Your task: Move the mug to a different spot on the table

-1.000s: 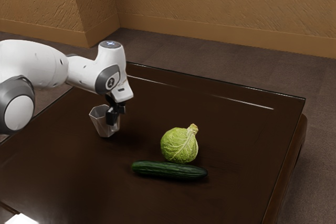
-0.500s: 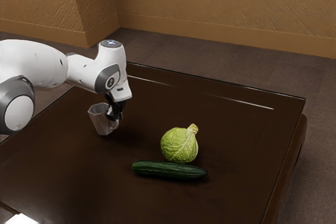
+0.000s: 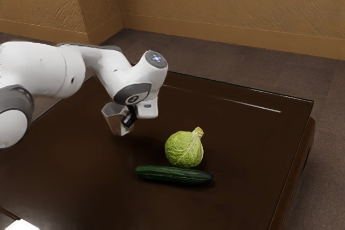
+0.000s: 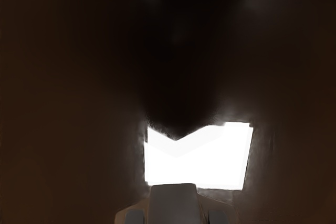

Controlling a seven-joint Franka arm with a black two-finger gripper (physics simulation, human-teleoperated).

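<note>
A pale grey mug (image 3: 112,118) hangs tilted above the dark table (image 3: 242,149), held at its rim by my black gripper (image 3: 128,119), which is shut on it. The mug is off the tabletop, to the exterior view's left of the cabbage. In the wrist view a light's reflection appears as a bright white block just under my hand, with the dark tabletop around it.
A green cabbage (image 3: 185,148) sits near the table's middle, with a dark green cucumber (image 3: 173,174) lying just in front of it. The table has a raised rim (image 3: 294,176) along the exterior view's right edge. Brown floor and tan walls surround it.
My arm has swung toward the exterior view's right and lifted, carrying the mug off the table and closer to the cabbage. The cabbage and cucumber have not moved.
</note>
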